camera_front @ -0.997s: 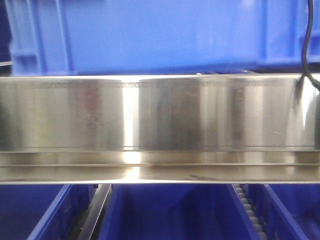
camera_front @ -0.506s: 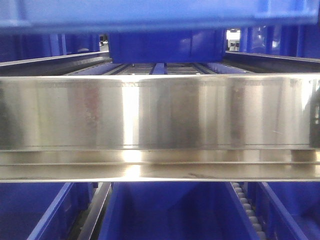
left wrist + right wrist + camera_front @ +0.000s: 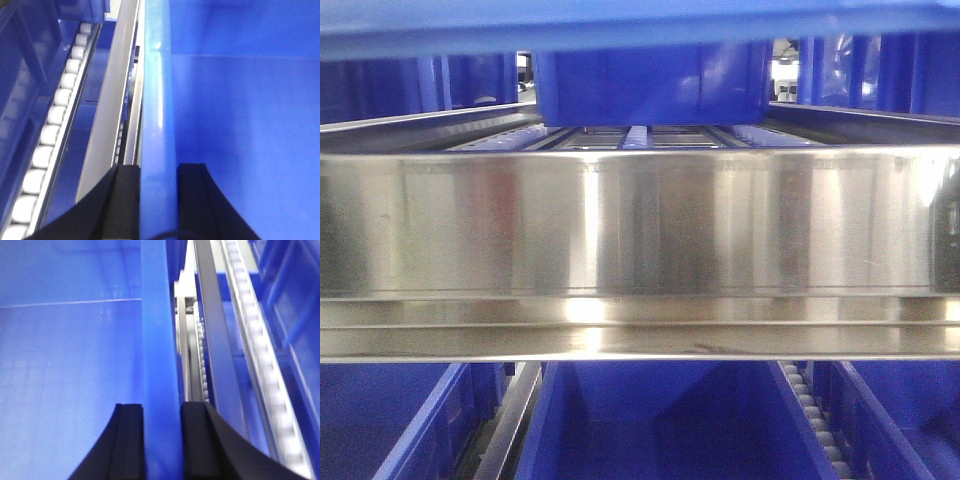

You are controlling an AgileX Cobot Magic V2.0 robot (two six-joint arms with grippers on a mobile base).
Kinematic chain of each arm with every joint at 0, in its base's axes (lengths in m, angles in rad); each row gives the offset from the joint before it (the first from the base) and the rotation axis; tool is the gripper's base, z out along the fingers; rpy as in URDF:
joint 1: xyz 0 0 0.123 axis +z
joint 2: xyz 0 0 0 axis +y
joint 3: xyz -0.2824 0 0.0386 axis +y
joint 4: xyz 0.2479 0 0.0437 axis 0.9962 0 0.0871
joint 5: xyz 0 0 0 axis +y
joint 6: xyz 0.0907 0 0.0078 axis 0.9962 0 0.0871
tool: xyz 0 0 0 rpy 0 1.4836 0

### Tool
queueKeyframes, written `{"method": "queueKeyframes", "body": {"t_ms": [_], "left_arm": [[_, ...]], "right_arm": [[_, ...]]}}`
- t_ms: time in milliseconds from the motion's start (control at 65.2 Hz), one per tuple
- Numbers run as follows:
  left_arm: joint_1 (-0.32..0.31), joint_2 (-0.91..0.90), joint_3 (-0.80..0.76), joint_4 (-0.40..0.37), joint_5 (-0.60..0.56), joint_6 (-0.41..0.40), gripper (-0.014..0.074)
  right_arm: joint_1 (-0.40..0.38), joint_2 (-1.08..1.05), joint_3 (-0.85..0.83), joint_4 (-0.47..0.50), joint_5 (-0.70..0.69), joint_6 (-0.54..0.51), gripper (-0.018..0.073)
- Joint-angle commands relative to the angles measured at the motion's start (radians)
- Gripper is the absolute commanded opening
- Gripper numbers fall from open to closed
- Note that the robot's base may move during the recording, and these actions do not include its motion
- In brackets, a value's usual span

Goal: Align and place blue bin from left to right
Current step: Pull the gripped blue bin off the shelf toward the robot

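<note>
Okay, so both arms reach in along the side walls of the blue bin (image 3: 240, 125), one arm per side, with each wrist camera looking straight down the rim. The left gripper (image 3: 157, 200) straddles the left wall, one black finger (image 3: 120, 205) outside and the other inside. Both are pressed flat against the plastic, so it's clamped on the wall. Same deal for the right gripper (image 3: 162, 440), which pinches the right wall between its two fingers. The fingers are matte black and flare out in a curve toward their bases.

The bin itself is smooth, glossy bright blue plastic with a thin glare line running down the rim. Just outside its left wall there's a flat grey rail (image 3: 112, 100), then the left roller track (image 3: 55, 115) with chunky white rollers. The right roller track (image 3: 260, 365) runs beside the other wall.

From the front, a blue band along the top edge looks like the bin's underside, up above a wide steel beam (image 3: 640, 225) that's brushed, shiny and streaked with vertical reflections. Behind it a far bin (image 3: 650, 85) sits on the shelf tracks, and the lower bins (image 3: 650, 420) are under the beam.
</note>
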Motion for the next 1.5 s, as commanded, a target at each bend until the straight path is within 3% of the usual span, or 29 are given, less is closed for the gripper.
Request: {"method": "queueKeyframes", "body": {"t_ms": [0,92,246,384,1488], "left_arm": [[-0.046,-0.063,0.032,0.057,-0.082,-0.041,-0.0111],[-0.089,-0.097,0.065,0.090,-0.072,-0.059,-0.0111],[-0.186,-0.130,0.105,0.168,-0.040,-0.111,-0.0111],[-0.230,-0.142,0.118,0.201,-0.032,-0.122,-0.0111],[-0.235,-0.142,0.120,0.204,-0.032,-0.102,-0.0111]], "right_arm": [[0.052,-0.081,0.078,-0.140,-0.092,0.090,-0.0070],[0.110,-0.134,0.159,-0.207,-0.092,0.151,-0.0070],[0.170,-0.182,0.210,-0.213,-0.068,0.173,-0.0070],[0.181,-0.187,0.211,-0.213,-0.064,0.177,-0.0070],[0.180,-0.187,0.211,-0.213,-0.102,0.187,-0.0070]]}}
